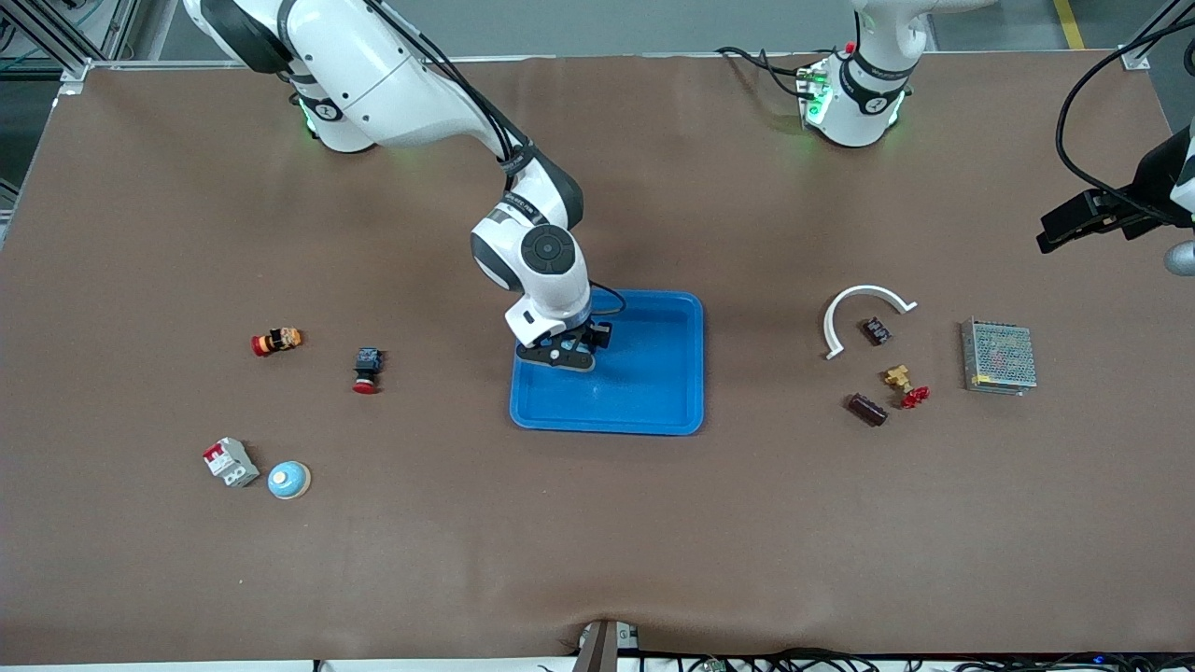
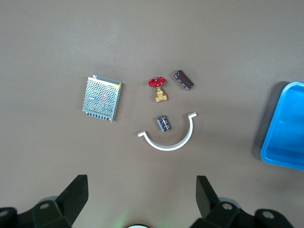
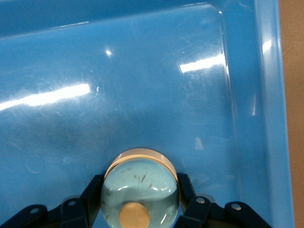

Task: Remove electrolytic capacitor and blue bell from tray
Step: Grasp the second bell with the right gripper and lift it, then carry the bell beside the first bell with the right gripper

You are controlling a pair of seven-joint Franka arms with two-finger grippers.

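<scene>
The blue tray (image 1: 653,392) lies directly under the right gripper (image 1: 564,353), which pinches a pale blue bell (image 3: 140,190) low over the tray's floor, while the left gripper (image 2: 141,199), fingers spread, waits high above two dark capacitors (image 2: 164,123) beside a white arc (image 2: 168,140).

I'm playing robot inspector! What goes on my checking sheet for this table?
Surface: brown mat, smooth at the near edge.
Job's things: bell held over the blue tray; two capacitors on the mat.
Clutter: white arc, valve, mesh box, breaker, spare bell, two red buttons.
Pincers: right pincer shut on bell; left pincer open, waiting over the left arm's end of the table.
Cables: black cable by the left arm; more at the near edge.
Surroundings: metal frame.
</scene>
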